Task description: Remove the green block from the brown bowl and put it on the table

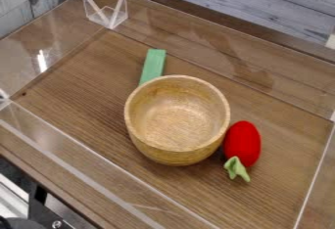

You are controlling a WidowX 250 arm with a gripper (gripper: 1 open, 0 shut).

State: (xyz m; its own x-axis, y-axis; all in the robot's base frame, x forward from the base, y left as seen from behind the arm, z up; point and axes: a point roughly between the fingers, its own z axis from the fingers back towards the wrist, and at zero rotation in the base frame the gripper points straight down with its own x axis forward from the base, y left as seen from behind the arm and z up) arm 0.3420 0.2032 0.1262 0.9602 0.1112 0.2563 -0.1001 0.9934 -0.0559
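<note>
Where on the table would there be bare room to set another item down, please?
Bare wood lies left of the brown bowl up to the acrylic wall, and behind the green block toward the far wall. It is crowded at the bowl's right, where the strawberry toy sits against it.

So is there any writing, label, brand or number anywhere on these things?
None can be read: the round tan wooden bowl, the flat light green block, the red strawberry toy and the wood-grain table all look plain.
</note>
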